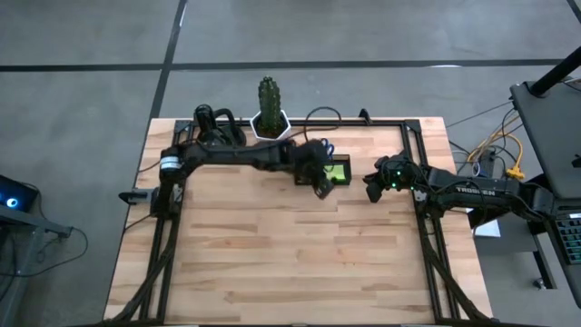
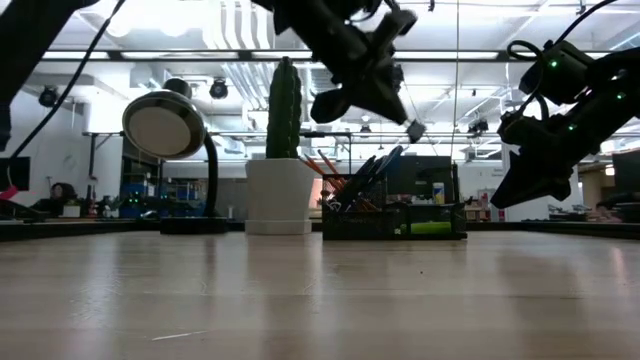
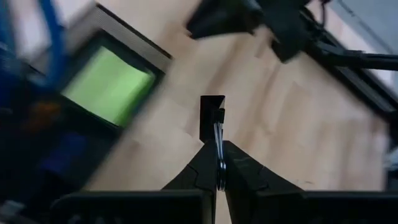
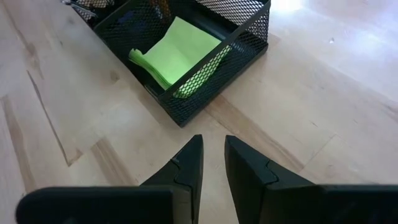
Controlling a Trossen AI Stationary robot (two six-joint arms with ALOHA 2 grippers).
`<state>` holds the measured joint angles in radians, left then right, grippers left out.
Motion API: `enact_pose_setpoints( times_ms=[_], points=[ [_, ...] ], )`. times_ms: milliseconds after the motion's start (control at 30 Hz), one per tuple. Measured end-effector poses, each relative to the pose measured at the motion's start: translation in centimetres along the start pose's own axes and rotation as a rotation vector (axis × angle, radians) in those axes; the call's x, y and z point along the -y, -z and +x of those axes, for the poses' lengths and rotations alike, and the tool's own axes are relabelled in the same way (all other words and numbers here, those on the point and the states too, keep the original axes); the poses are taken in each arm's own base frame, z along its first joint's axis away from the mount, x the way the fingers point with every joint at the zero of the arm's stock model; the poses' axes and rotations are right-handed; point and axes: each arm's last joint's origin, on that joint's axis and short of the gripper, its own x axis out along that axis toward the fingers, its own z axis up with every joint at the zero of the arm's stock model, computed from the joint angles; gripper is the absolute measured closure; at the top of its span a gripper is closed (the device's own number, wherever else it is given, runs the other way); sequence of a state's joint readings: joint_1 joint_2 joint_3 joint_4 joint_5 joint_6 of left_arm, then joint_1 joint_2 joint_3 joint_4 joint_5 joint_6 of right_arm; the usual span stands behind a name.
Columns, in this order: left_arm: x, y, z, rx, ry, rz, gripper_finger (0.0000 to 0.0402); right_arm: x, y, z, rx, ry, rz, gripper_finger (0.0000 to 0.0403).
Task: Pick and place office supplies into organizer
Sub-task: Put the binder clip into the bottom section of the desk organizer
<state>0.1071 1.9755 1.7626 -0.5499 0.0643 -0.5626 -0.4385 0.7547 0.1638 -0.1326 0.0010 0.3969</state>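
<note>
The organizer (image 1: 338, 172), a black mesh box, stands at the table's far middle. A lime-green sticky-note pad (image 4: 180, 46) lies in its low compartment. Pens and orange pencils (image 2: 355, 170) lean in the taller one. My left gripper (image 1: 321, 189) hangs above the table beside the organizer's near side, shut on a small black clip (image 3: 211, 115), which also shows in the low view (image 2: 415, 130). My right gripper (image 4: 213, 155) waits to the organizer's right, slightly open with nothing between its fingers; the high view shows it too (image 1: 370, 189). My left gripper pinches the clip's thin metal handle (image 3: 217, 146) between its two fingertips. The clip's black body (image 3: 211, 112) sticks out beyond the fingertips. The fingers slant downward toward the table's right side, and the clip is lifted clear of the table.
A cactus in a white pot (image 1: 270, 116) stands just behind the organizer, with a black rounded gadget (image 2: 165, 125) to its left. Black frame rails (image 1: 413, 173) run along the table's sides. Bare wood (image 1: 290, 263) fills the near half.
</note>
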Motion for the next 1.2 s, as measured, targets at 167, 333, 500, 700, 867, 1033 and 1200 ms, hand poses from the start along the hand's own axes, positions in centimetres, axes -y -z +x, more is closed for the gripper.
enact_pose_setpoints(
  times_ms=[167,333,500,700,867,1033,1200],
  points=[
    [-2.2,-1.0,-0.2,0.011,-0.08,0.106,0.0402,0.0,0.0,0.0,0.003,0.001,-0.002,0.0346],
    [-2.8,-0.7,0.3,0.023,-0.22,0.28,0.0402,0.0,-0.1,0.0,0.009,0.0,-0.003,0.0346],
    [-2.8,-0.5,0.4,0.009,-0.256,0.363,0.0402,0.0,-0.1,0.0,0.014,0.004,-0.004,0.0346],
    [-3.5,0.7,1.4,-0.057,-0.29,0.389,0.0402,0.1,-0.2,0.0,0.034,0.053,-0.007,0.0346],
    [-3.3,1.7,2.0,-0.071,-0.287,0.404,0.0402,0.2,-0.2,0.0,0.042,0.071,-0.007,0.0346],
    [-3.5,2.1,2.4,-0.047,-0.374,0.421,0.0402,0.2,-0.2,0.0,0.041,0.07,-0.008,0.0346],
    [-3.8,2.4,3.1,-0.055,-0.413,0.468,0.0401,0.2,-0.2,0.0,0.041,0.071,-0.008,0.0346]
  ],
)
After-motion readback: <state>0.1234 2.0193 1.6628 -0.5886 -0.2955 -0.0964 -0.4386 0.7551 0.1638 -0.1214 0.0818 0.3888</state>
